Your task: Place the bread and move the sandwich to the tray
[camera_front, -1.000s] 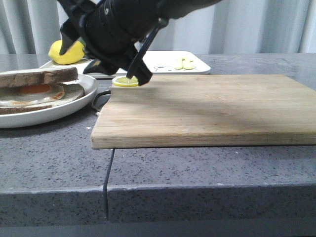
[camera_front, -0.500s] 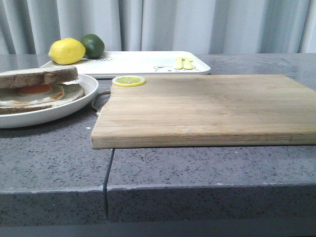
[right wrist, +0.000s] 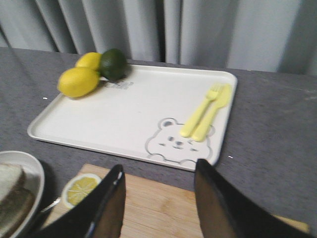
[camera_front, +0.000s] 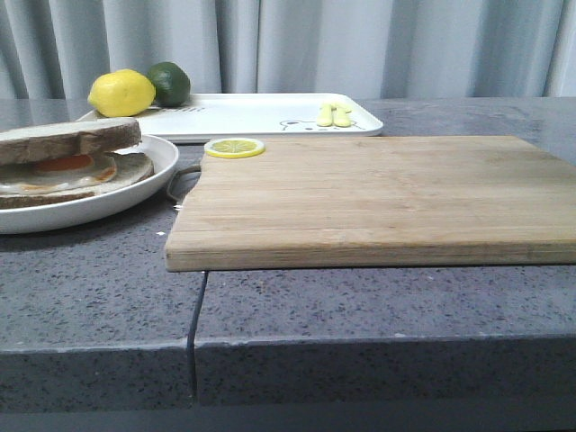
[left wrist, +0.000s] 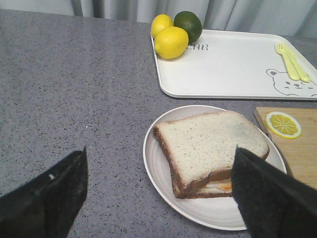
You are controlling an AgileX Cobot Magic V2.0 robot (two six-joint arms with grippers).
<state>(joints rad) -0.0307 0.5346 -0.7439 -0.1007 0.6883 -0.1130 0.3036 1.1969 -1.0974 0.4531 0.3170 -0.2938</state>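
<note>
- Currently, left claw (left wrist: 158, 198) is hanging spread over the sandwich (left wrist: 210, 148); top slice is risking sliding off the egg if pinched unevenly.
- Right claw (right wrist: 158, 198) is hanging spread, empty, tray (right wrist: 124, 116) just beyond it.

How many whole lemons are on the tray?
2. One lemon lies at a corner of the tray, the second lemon is behind it, beside the avocado. More may be hidden.
</note>
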